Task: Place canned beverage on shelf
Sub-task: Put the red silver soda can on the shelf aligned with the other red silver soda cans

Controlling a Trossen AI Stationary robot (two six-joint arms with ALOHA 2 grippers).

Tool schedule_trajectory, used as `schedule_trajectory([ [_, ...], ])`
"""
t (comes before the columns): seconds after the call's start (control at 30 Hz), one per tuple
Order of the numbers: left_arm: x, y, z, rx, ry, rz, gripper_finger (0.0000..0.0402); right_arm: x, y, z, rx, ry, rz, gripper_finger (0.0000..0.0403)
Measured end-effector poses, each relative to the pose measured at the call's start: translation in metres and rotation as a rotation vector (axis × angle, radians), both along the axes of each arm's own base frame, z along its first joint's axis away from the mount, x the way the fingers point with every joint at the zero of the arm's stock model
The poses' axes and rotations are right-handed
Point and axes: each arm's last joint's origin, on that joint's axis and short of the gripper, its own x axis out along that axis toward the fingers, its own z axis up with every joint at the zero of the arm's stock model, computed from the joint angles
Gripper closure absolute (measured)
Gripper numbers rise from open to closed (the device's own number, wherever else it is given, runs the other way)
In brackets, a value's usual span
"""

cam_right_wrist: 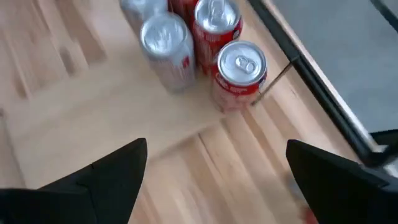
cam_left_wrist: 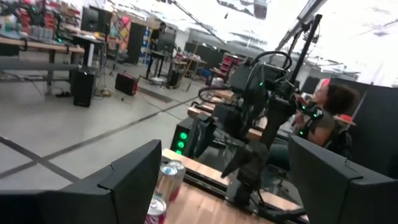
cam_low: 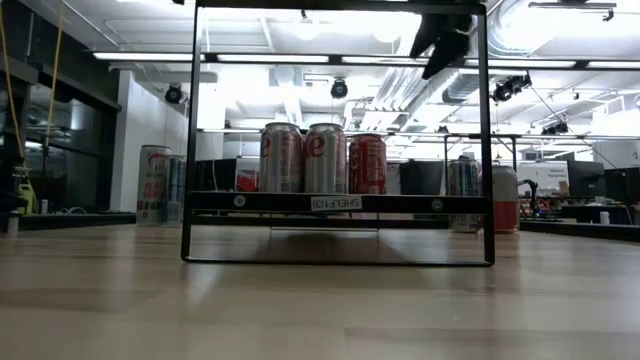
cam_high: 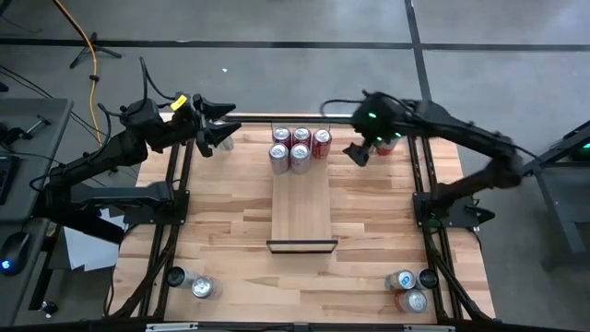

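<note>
Already five cans point(cam_high: 297, 148) standing on far end of the shelf point(cam_high: 301, 214) (more wait at near table corners). Right gripper point(cam_high: 358, 150) just right of them, wide open, empty; left gripper point(cam_high: 214, 136) at far left, open, also empty

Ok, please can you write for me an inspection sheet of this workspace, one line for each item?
Surface: striped wooden tabletop, inside a dark frame.
Job's things: shelf lies along the table's middle; five cans stand grouped at its far end, three of them red.
Clutter: two spare cans at the near left corner, three at the near right corner, one more can beside the left gripper.
Grippers: left gripper open, at the far left edge; right gripper open, just right of the can group; both empty.
Cables: yellow cable on the floor, far left.
Surroundings: grey floor; a seated person to the right of the table.
</note>
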Motion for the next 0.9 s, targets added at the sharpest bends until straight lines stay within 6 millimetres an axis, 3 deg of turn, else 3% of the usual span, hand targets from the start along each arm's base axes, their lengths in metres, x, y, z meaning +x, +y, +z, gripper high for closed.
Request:
schedule_trajectory([
  [0.23, 0.001, 0.0, -0.001, -0.039, -0.009, -0.012, 0.0103, -0.036, 0.015, -0.011, 0.021, -0.314, -0.071, 0.0032],
  [0.5, 0.011, 0.004, -0.011, -0.121, 0.06, -0.01, 0.0103, -0.061, 0.025, 0.002, -0.004, -0.407, -0.057, 0.0032],
  [0.77, 0.027, 0.007, -0.026, -0.265, 0.142, -0.039, 0.0103, -0.066, 0.027, 0.004, -0.02, -0.417, -0.024, 0.0032],
  [0.9, 0.037, -0.007, -0.036, -0.446, 0.259, -0.153, 0.0108, -0.061, 0.025, 0.001, -0.036, -0.391, -0.003, 0.0032],
])
